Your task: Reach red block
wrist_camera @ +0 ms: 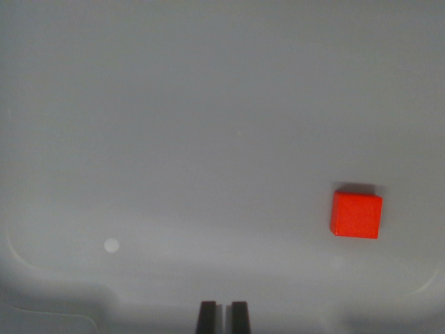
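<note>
A small red block (356, 214) lies flat on the grey surface toward the wrist view's right, a little below the middle. My gripper (222, 316) shows at the bottom centre as two dark fingertips with only a narrow slit between them, holding nothing. The block is well off to the right of the fingertips and higher in the picture, apart from them.
The plain grey surface (208, 125) fills the view. A small pale round spot (111, 245) marks it at the lower left. A faint curved edge (21, 261) runs along the lower corners.
</note>
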You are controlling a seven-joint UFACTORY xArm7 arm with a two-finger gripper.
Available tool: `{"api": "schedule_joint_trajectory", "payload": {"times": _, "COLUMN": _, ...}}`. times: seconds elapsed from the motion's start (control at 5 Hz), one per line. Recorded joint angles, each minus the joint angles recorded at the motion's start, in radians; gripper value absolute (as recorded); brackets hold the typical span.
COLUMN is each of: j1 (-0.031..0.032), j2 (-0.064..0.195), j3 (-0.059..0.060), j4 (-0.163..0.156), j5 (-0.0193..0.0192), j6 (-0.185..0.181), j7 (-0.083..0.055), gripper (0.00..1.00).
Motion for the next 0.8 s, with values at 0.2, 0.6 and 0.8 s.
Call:
{"api": "schedule_joint_trajectory", "payload": {"times": 0.2, "j1": 0.0, "j2": 0.0, "j3": 0.0, "j4": 0.0, "j5": 0.0, "j6": 0.0, "j7": 0.0, "gripper": 0.0}}
{"api": "schedule_joint_trajectory", "payload": {"times": 0.6, "j1": -0.003, "j2": 0.004, "j3": -0.003, "j4": -0.013, "j5": -0.0012, "j6": -0.019, "j7": 0.0, "gripper": 0.0}}
{"api": "schedule_joint_trajectory", "payload": {"times": 0.8, "j1": -0.0067, "j2": 0.008, "j3": -0.006, "j4": -0.03, "j5": -0.0027, "j6": -0.043, "j7": -0.001, "gripper": 0.0}}
